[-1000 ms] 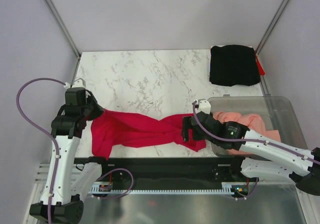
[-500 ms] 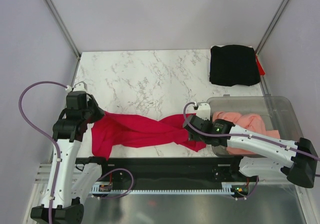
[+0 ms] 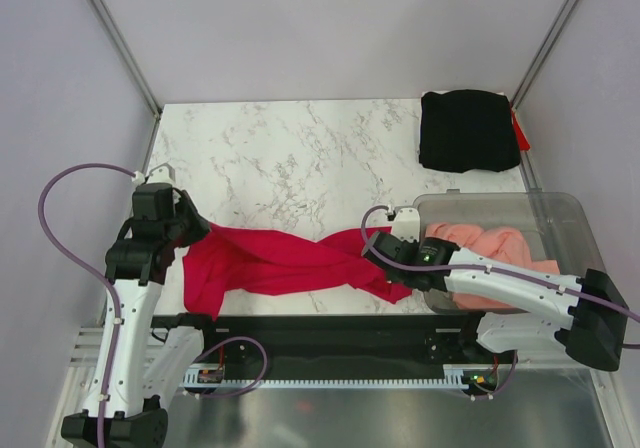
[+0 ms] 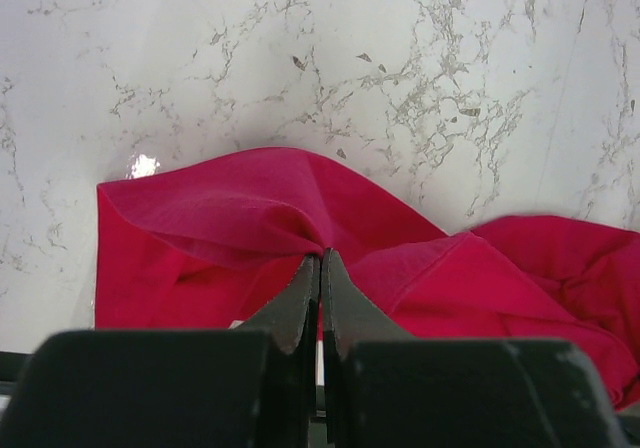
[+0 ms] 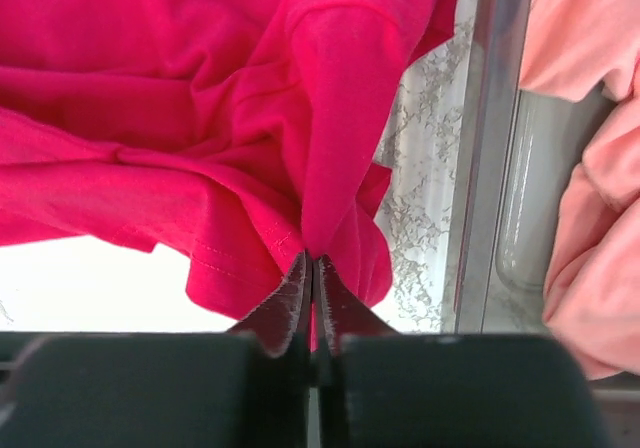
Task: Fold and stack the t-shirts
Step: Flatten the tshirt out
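A robotics lab's test cell: plain pale panels (image 3: 330,28) on metal posts (image 3: 115,38) walled in a marble-topped table (image 3: 290,158), with purple cable (image 3: 42,208) looped beside it.

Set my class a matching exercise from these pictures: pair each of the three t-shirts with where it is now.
Things:
1. crimson t-shirt
2. black t-shirt
3. salmon-pink t-shirt

Places:
A. inside the clear bin
B. lying at the far right corner of the table
C. stretched along the near edge, pinched by the left gripper and the right gripper

Pairs: 1-C, 2-B, 3-A
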### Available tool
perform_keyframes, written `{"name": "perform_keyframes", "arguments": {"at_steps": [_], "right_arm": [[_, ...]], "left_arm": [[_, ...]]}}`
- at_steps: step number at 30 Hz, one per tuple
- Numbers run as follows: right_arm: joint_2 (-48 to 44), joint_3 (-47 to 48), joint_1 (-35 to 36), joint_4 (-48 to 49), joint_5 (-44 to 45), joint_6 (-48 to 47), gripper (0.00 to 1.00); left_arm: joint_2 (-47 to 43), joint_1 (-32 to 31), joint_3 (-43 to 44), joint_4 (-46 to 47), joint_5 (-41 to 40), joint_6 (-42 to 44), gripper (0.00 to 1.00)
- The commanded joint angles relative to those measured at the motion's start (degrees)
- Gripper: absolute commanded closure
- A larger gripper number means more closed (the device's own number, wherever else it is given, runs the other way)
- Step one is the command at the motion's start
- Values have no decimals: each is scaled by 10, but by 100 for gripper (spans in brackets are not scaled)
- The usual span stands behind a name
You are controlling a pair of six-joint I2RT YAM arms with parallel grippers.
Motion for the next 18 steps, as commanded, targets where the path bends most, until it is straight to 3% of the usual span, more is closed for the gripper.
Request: {"name": "perform_keyframes", "arguments": {"at_steps": [1,8,18], "right_arm": [[-6,-5,-5,2,17,6,100],[-44,71,-6,-68,42,-5,100],[-111,400,-6,-63,40,-144,100]], "left_arm": [[-8,3,-1,23,8,19,98],[1,3,48,4,11,16,98],[45,3,337,-41,32,-30,98]]}}
